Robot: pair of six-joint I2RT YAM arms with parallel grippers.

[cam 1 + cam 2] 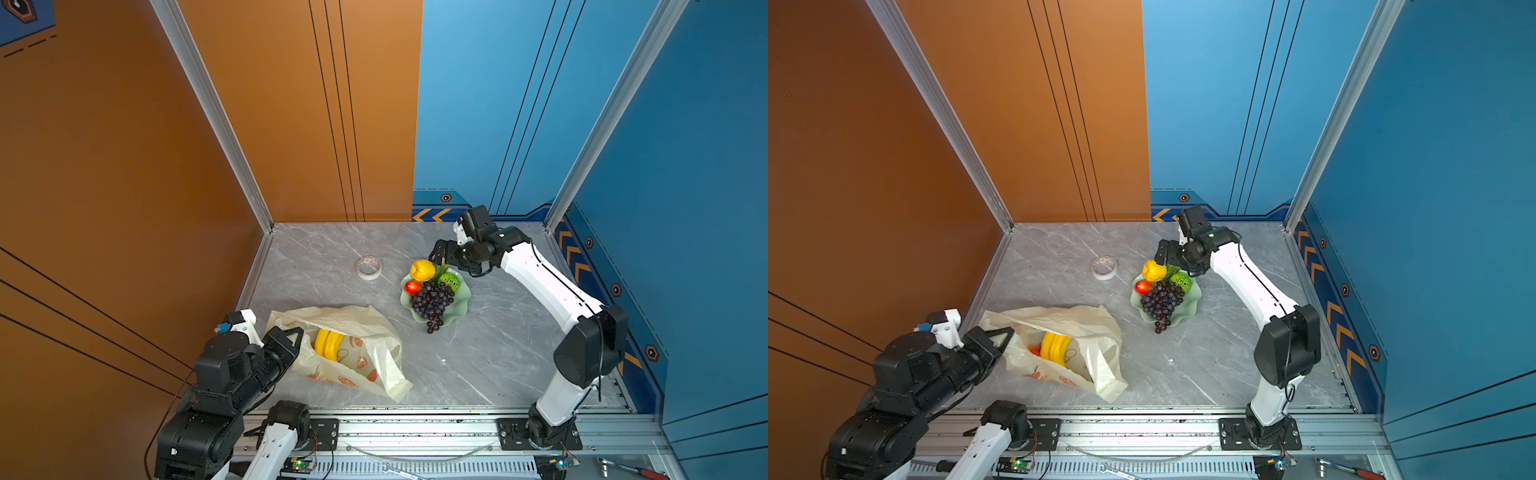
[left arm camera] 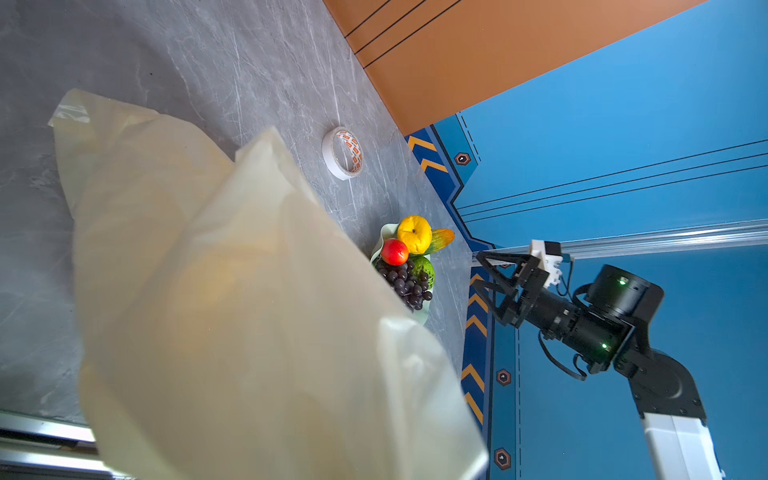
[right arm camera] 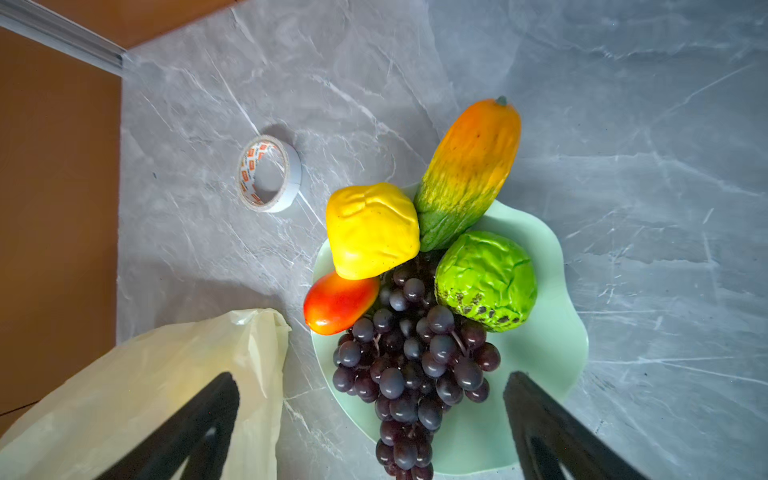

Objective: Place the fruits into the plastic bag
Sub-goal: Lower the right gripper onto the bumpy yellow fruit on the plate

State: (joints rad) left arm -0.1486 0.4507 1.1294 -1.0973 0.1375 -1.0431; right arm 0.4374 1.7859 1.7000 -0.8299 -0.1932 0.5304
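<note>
While the right pincer (image 1: 441,251) hangs wide open with the heaped fruits (image 1: 432,300) just ahead of it, closing off-centre could roll the yellow fruit (image 1: 422,270) off the dish (image 1: 460,305) — and the plastic bag (image 1: 365,328), well apart from it and pinched by the left pincer (image 1: 291,338), might sag shut.

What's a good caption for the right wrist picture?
Open right gripper over green dish of grapes and four other fruits, tape roll and plastic bag nearby.

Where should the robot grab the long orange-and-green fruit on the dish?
Probably across the long fruit's orange half, from above, with the open right tool. That end juts past the dish with bare table either side; its green end is wedged between the yellow fruit and green ball.
</note>
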